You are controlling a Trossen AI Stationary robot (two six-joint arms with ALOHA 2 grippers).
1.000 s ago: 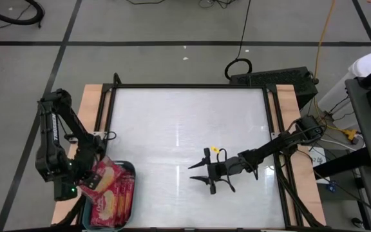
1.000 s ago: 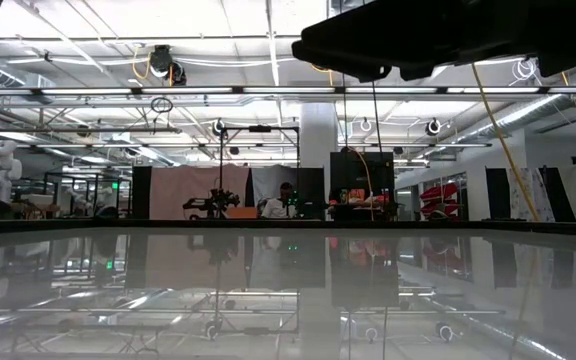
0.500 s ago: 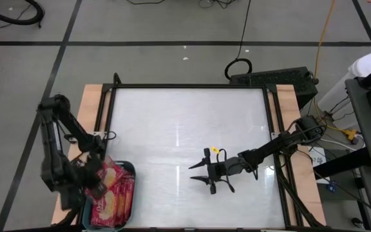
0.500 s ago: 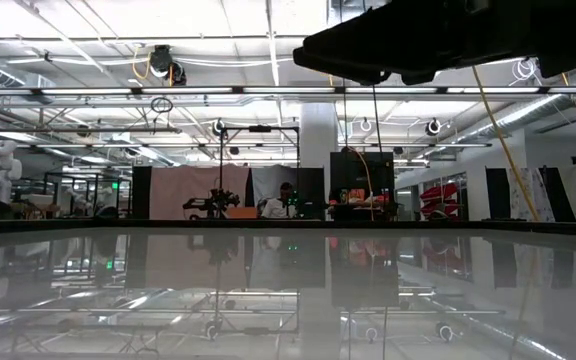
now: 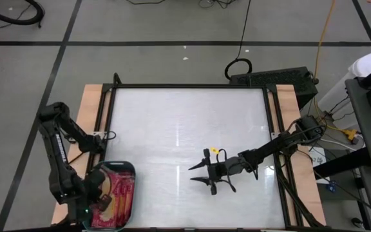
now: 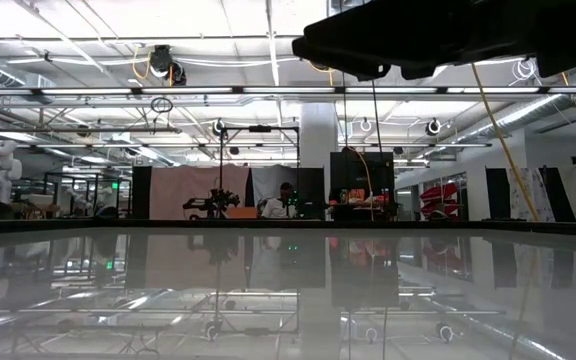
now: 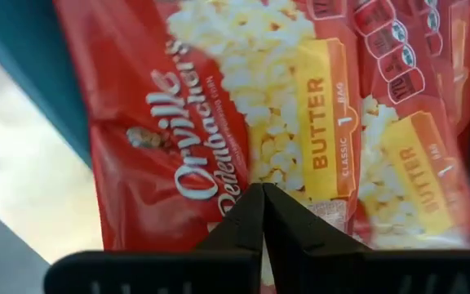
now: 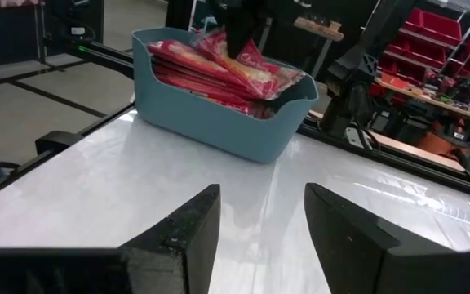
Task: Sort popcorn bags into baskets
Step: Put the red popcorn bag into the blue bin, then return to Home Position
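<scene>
Popcorn bags [image 5: 116, 197] under left gripper [image 5: 99, 196]

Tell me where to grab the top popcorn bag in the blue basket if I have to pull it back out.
Take the popcorn bag by its raised end, which sticks up above the basket rim, coming straight down from above. It is flat and lies tilted on the pile, so pinch across its thin faces. The left tool, shut, is already over that pile. The right tool waits open at mid-table.
</scene>
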